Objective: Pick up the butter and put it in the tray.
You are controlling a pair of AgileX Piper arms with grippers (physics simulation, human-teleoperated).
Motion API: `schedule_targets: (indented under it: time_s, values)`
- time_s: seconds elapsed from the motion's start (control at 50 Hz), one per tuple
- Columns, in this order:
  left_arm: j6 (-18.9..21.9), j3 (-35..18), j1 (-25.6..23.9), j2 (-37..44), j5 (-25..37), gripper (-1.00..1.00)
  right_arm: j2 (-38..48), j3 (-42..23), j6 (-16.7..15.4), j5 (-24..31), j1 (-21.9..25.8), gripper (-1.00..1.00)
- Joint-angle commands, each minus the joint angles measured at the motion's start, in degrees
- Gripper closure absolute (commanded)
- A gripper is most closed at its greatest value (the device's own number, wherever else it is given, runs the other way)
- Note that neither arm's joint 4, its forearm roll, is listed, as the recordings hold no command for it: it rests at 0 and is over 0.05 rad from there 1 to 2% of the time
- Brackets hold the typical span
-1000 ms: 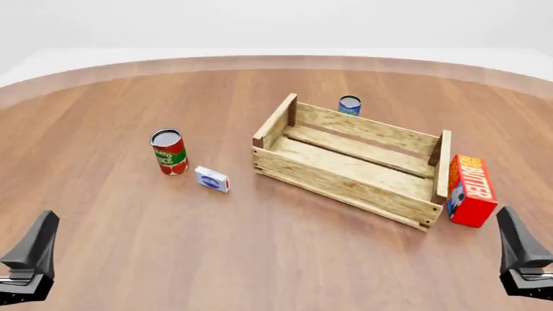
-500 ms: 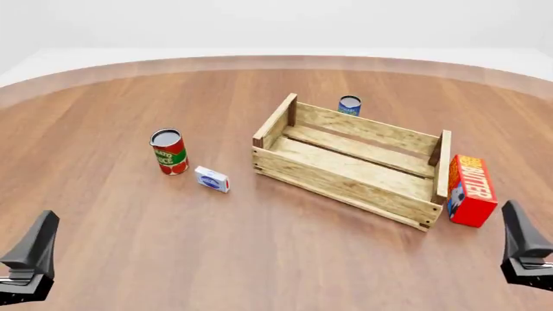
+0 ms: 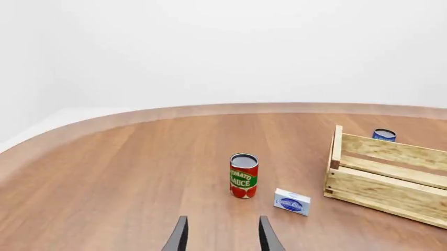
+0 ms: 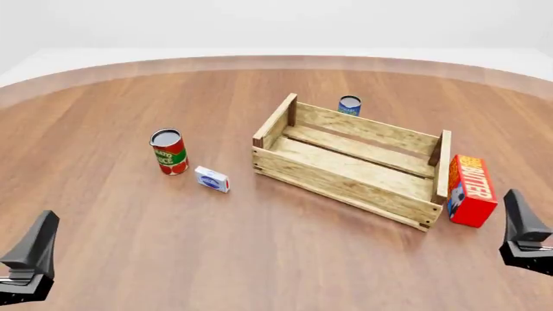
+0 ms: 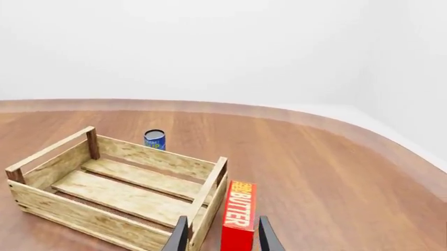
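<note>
Nearest the camera, the left pincer [image 4: 30, 259] hangs low at the front left of the wooden worktop [image 4: 259, 259], its fingers apart with nothing between them. At the front right, the right pincer [image 4: 525, 243] is likewise spread and empty, aimed toward the butter [image 4: 471, 190] just ahead of it but not touching. The butter stands on its edge on the worktop, just beside the right-hand short end of the tray [image 4: 346, 188], outside it. The tray sits angled near the middle, with only bare slats showing inside. To its left lies a small white-blue box [image 4: 212, 179], and just beyond that stands a tomato sauce can [image 4: 168, 151]. Farthest back, behind the tray's far wall, stands a small blue can [image 4: 349, 105].
</note>
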Motion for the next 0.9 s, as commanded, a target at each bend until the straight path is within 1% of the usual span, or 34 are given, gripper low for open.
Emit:
schedule_targets:
  time_s: [0.02, 0.18, 0.26, 0.4, 0.52, 0.6, 0.62, 0.64, 0.66, 0.72, 0.76, 0.78, 0.82, 0.9]
  values:
    - [0.0, 0.0, 0.0, 0.0, 0.0, -1.0, 7.4, 0.0, 0.7, -6.7, -1.1, -1.0]
    - [0.0, 0.0, 0.0, 0.0, 0.0, -1.0, 12.5, 0.0, 0.2, -10.7, -1.6, -1.0]
    - [0.0, 0.0, 0.0, 0.0, 0.0, -1.0, 14.0, 0.0, 0.0, -11.9, -2.0, -1.0]
    - [0.0, 0.0, 0.0, 0.0, 0.0, -1.0, 16.7, 0.0, 0.2, -13.8, -2.7, -1.0]
    - [0.0, 0.0, 0.0, 0.0, 0.0, -1.0, 20.5, 0.0, 0.3, -17.1, -3.0, -1.0]
    - [0.0, 0.0, 0.0, 0.0, 0.0, -1.0, 23.4, 0.0, 0.5, -19.5, -3.0, -1.0]
    - [0.0, 0.0, 0.0, 0.0, 0.0, -1.0, 25.6, 0.0, 0.6, -21.3, -3.1, -1.0]
    - [0.0, 0.0, 0.0, 0.0, 0.0, -1.0, 25.6, 0.0, 0.6, -21.3, -3.1, -1.0]
    - [0.0, 0.0, 0.0, 0.0, 0.0, -1.0, 27.7, 0.0, 1.0, -23.2, -3.5, -1.0]
    - [0.0, 0.0, 0.0, 0.0, 0.0, -1.0, 29.5, 0.0, 0.8, -24.9, -3.4, -1.0]
    - [0.0, 0.0, 0.0, 0.0, 0.0, -1.0, 32.5, 0.0, 0.8, -27.6, -3.6, -1.0]
    - [0.0, 0.0, 0.0, 0.0, 0.0, -1.0, 32.5, 0.0, 0.8, -27.6, -3.6, -1.0]
    - [0.0, 0.0, 0.0, 0.0, 0.0, -1.0, 37.0, 0.0, 0.6, -31.6, -3.8, -1.0]
    - [0.0, 0.0, 0.0, 0.0, 0.0, -1.0, 39.2, 0.0, 0.6, -33.7, -4.4, -1.0]
